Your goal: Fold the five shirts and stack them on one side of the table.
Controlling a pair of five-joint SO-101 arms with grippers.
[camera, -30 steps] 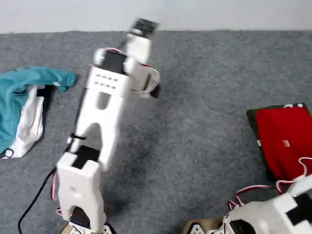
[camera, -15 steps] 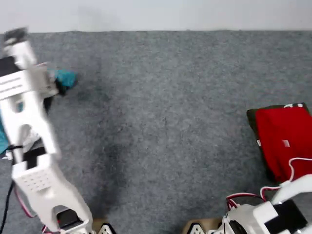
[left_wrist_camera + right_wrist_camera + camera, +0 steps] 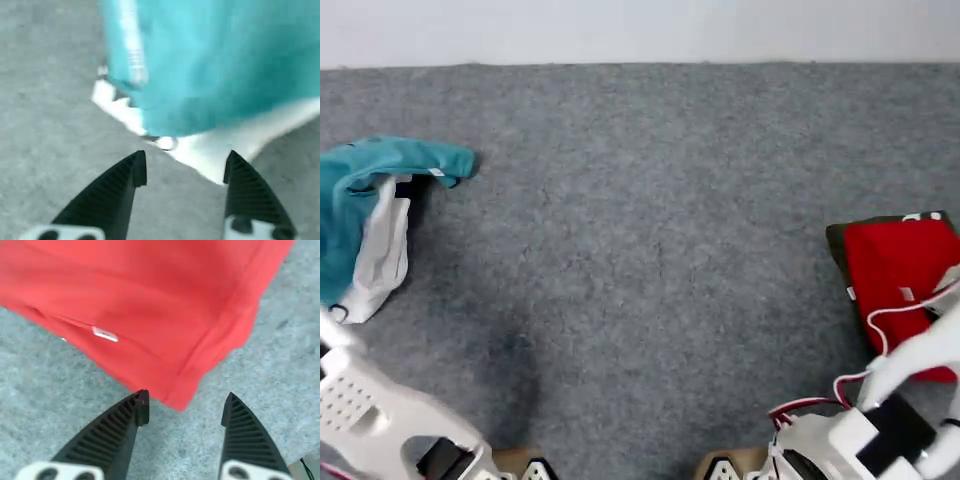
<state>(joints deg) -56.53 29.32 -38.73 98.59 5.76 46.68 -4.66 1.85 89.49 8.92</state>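
Crumpled teal cloth shirt (image 3: 360, 185) heaped over a white shirt (image 3: 382, 250) at the grey felt worktop's (image 3: 650, 200) left edge, awaiting folding. Folded red shirt (image 3: 900, 275) atop a dark shirt (image 3: 837, 245) at the right edge, seemingly the pile. Spread and empty: left fingers (image 3: 115, 195) above teal, right fingers (image 3: 112, 432) over red.

The teal shirt (image 3: 350, 190) runs off the high view's edge; the red shirt (image 3: 895, 260) covers most of a dark shirt (image 3: 836, 250).
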